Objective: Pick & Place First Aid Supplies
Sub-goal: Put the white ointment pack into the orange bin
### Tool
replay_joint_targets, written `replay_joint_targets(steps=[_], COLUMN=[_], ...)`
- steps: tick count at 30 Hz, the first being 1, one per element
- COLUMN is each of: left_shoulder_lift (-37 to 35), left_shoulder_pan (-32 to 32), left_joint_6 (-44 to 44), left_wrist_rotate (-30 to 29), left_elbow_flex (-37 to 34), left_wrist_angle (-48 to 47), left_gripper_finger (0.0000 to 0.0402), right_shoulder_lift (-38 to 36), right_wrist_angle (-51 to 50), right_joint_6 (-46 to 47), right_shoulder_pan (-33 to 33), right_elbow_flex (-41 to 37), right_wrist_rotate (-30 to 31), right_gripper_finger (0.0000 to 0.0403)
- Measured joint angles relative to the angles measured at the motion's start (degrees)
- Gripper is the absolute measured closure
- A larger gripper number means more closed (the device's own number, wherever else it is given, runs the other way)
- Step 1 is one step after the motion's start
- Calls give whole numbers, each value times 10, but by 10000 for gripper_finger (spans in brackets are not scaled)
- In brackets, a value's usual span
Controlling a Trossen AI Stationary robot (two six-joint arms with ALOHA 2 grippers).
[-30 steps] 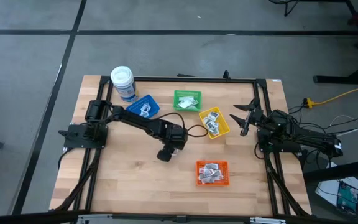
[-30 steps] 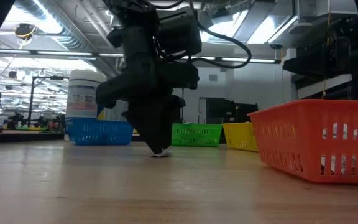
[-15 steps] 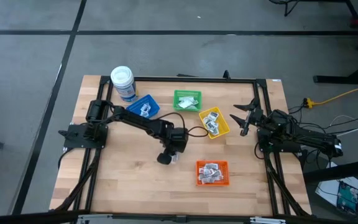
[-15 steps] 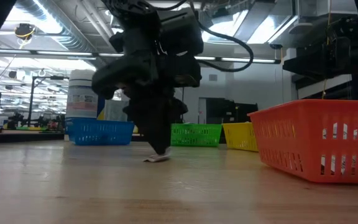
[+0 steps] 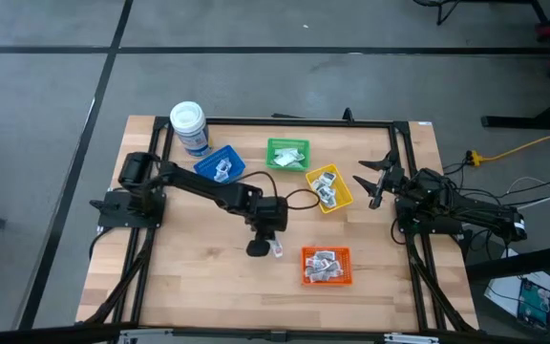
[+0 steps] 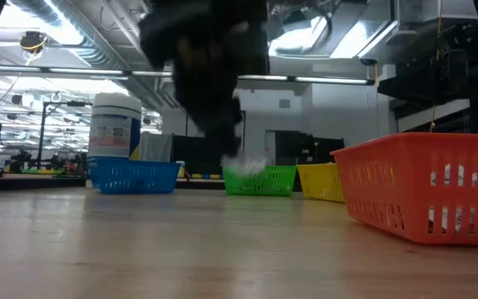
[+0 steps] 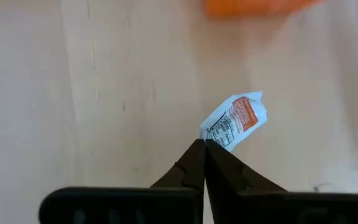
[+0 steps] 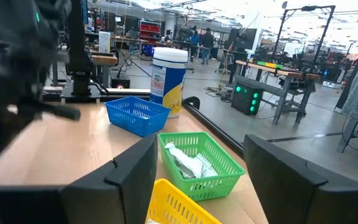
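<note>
1 small white packet [image 7: 236, 120] with orange print is pinched at its corner between the closed tips of the left gripper [image 7: 203, 147], sticking out just past the fingertips and lifted clear of the wooden table [image 5: 189, 277]. Just beyond the fingertips sits the orange bin [image 5: 327, 266], with more packets inside. The right gripper [image 5: 369, 182] waits beside the yellow bin [image 5: 329, 187], its 2 fingers [image 8: 291, 180] spread wide apart around nothing.

Wooden table [image 5: 189, 277]; on it: blue bin [image 5: 220, 163]; green bin [image 5: 287, 154]; yellow bin [image 5: 328, 188]; orange bin [image 5: 327, 266]; jar [image 5: 189, 128]
</note>
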Motion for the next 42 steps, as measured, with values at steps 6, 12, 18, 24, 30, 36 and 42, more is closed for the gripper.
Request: replay_joint_targets(steps=[6, 12, 18, 24, 30, 36, 42], left_shoulder_lift=[-67, -87, -19, 69, 146, 184, 192], left_shoulder_pan=[-18, -37, -50, -53, -70, -86, -104], left_joint_6=[-87, -156, -167, -159, -151, -193, -229], left_wrist_rotate=[-2, -55, -105, -107, -107, -117, -133], left_elbow_flex=[1, 2, 65, 171, 272, 311, 315], left_wrist_angle=[48, 163, 193, 191, 191, 190, 172], left_gripper_finger=[400, 399, 399, 400, 400, 400, 399], right_shoulder_lift=[0, 0, 0, 0, 0, 0, 0], right_wrist_angle=[0, 0, 0, 0, -1, -2, -2], right_joint_6=[0, 0, 0, 0, 0, 0, 0], right_shoulder_pan=[0, 0, 0, 0, 0, 0, 0], right_elbow_flex=[0, 0, 0, 0, 0, 0, 0], right_wrist_rotate=[0, 0, 0, -3, -11, -11, -11], right_gripper_finger=[166, 166, 166, 166, 166, 166, 166])
